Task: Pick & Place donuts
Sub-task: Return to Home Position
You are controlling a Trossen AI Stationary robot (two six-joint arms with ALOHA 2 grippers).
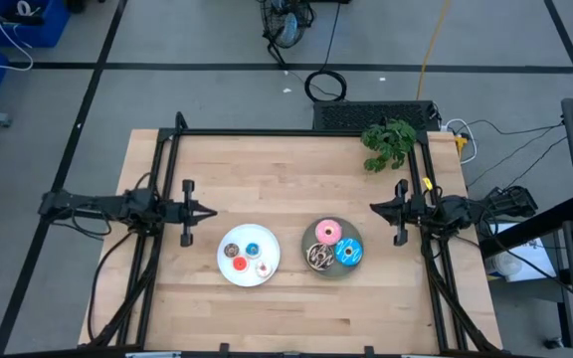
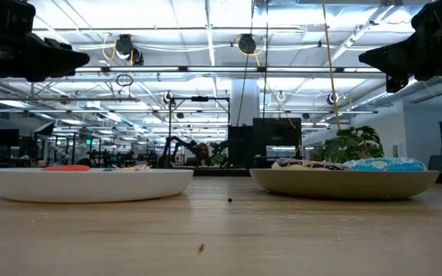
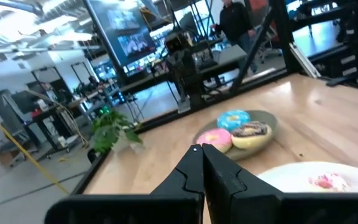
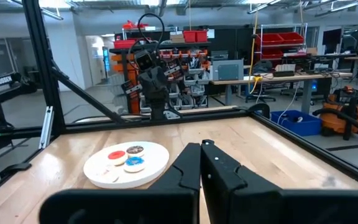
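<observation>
Grey plate (image 1: 307, 249) holds 3 larger donuts (image 1: 327, 232), white plate (image 1: 250, 282) the 4 tiny donuts (image 1: 253, 249). Left claw (image 1: 210, 211) & right claw (image 1: 374, 208) hang above tabletop (image 1: 296, 169), both pressed together, empty. Homing, I'd say: retract level, no dip twd plates.

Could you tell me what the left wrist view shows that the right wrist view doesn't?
Left wrist only: the grey plate with the large pink donut, large blue donut, dark brown donut, a plant. Right wrist only: the tiny red donut, tiny brown donut, tiny blue donut. Both: the white plate, the table; left gripper and right gripper shut.
</observation>
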